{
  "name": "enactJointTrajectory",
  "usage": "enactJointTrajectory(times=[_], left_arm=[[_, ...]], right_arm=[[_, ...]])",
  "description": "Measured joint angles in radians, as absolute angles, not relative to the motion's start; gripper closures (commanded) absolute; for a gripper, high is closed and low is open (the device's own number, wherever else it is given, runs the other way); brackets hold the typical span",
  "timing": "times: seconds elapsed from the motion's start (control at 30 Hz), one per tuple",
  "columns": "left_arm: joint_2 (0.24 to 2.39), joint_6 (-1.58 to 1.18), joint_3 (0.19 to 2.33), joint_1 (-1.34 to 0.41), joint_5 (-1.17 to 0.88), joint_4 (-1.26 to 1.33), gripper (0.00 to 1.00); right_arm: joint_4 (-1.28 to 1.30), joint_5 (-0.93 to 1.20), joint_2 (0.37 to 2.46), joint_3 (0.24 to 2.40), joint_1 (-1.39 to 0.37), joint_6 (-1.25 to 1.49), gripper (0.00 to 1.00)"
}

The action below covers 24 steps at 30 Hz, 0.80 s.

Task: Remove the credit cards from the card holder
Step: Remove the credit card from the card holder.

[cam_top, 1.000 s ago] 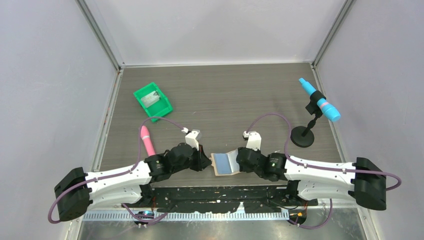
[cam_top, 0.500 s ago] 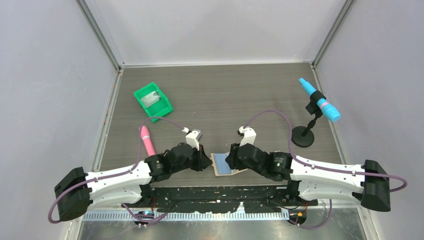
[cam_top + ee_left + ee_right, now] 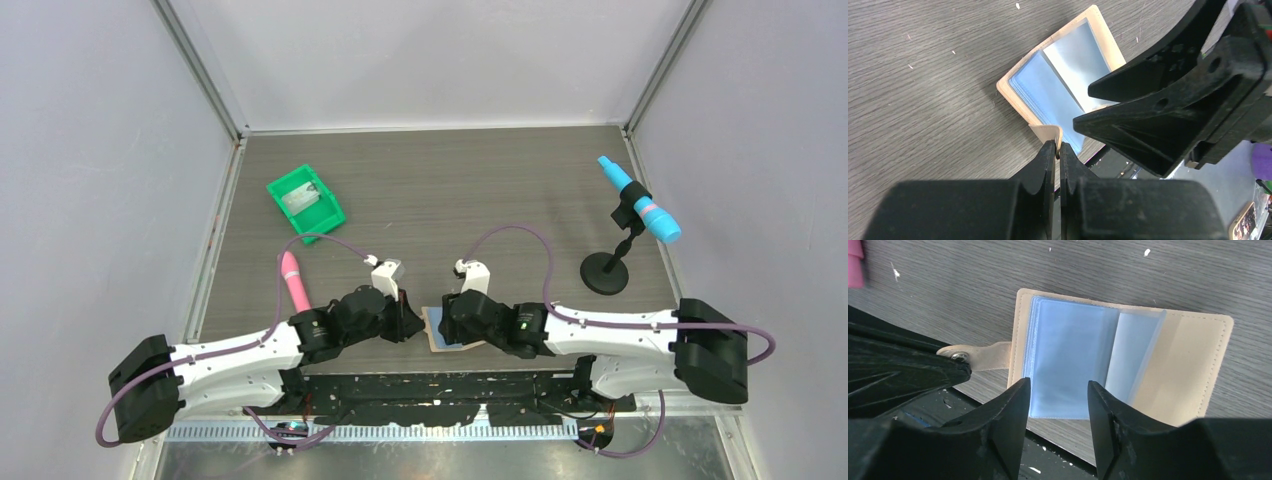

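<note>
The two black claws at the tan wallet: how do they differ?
The left gripper is pinched shut on the card holder's strap tab; the right gripper stands open over its blue panels. The left comes from the strap side, the right from the opposite side. Both are black.

It was a robotics lab cell: plain walls [image 3: 100, 150] and aluminium posts [image 3: 202, 70] enclosed a table [image 3: 450, 180] bearing 2 arms [image 3: 240, 355].

One card holder [image 3: 1193, 365], one green bin [image 3: 321, 221], one pink stick [image 3: 295, 282], one blue cylinder [image 3: 660, 222]
</note>
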<state>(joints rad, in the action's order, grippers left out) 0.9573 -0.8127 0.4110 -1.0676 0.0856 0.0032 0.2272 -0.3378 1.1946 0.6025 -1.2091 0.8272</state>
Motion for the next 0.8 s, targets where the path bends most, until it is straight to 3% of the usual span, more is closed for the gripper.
enactJointTrajectory(times=[0.37,0.8], left_arm=[[0.955,-0.812,0.411,-1.068,0.086,0.003,1.0],[0.946,-0.813,0.408,-1.068,0.086,0.003,1.0]], right_arm=[[0.166,-0.308,1.279,0.602,-1.209,0.84,0.43],[0.159,-0.318,1.29,0.602,-1.209,0.846,0.55]])
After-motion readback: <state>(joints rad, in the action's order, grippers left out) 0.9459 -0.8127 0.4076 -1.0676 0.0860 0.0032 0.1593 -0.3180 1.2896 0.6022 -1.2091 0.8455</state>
